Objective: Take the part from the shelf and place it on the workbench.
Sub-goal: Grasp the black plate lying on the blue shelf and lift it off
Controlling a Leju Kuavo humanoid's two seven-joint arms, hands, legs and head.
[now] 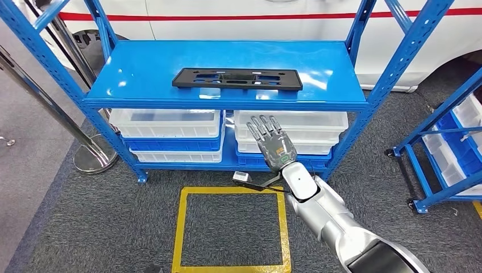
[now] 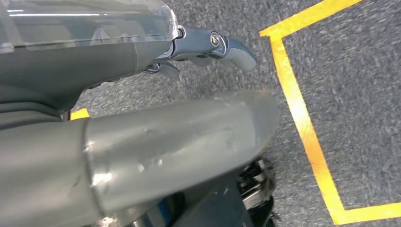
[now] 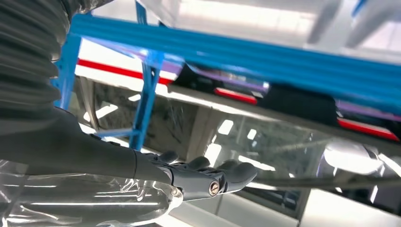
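Reaching forward from the lower right of the head view, the robot's right hand (image 1: 275, 145) is raised with its fingers spread and straight, holding nothing; it hangs in front of the blue metal shelf unit (image 1: 227, 103), about level with the top blue board, above the white and blue plastic bins (image 1: 170, 132) stacked on the lower tier. The right wrist view shows the same hand (image 3: 189, 177) with its fingers extended and apart, looking across at the front edge of the blue shelf board. Beyond the hand lies the task's thing, a flat black rectangular plastic part with cut-out slots (image 1: 237, 78), resting on the top blue board near the middle. Its long axis runs side to side, parallel to the shelf's front edge, so it lies broadside to the hand. The part sits slightly to the left of the right hand, which seems plainly the nearer of the two. The left hand (image 2: 208, 45) hangs low over the grey carpet beside a yellow taped floor square (image 2: 302, 123); whether its fingers are curled or apart cannot be told. The grasp appears not yet begun.
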